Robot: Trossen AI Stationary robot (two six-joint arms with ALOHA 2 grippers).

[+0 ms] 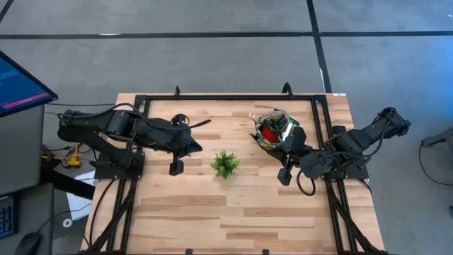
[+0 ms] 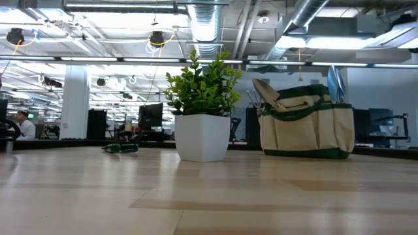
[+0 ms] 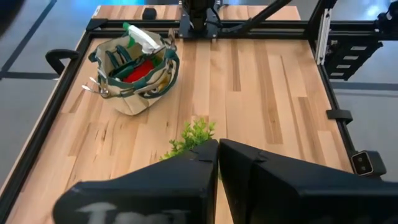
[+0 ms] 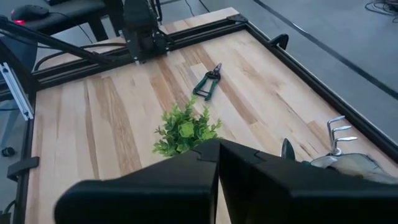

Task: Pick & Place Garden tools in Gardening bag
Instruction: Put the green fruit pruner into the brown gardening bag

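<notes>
Dark grippers [image 1: 175,168] [image 1: 284,177] high beside plant [image 1: 225,163]

A robot workcell in an open-plan industrial office or lab.

Past the wooden table [image 2: 209,196], the low view takes in a long hall with exposed silver ducting [image 2: 206,26], ceiling pipes and strip lights, white columns [image 2: 75,98], and rows of desks with dark monitors [image 2: 151,116]; a seated person [image 2: 25,124] works at the far left. From above, the table sits on grey concrete floor [image 1: 212,49] inside a black metal frame [image 1: 226,98], and a lit screen [image 1: 18,85] stands beyond the left arm's [image 1: 127,131] base, away from its gripper.
</notes>
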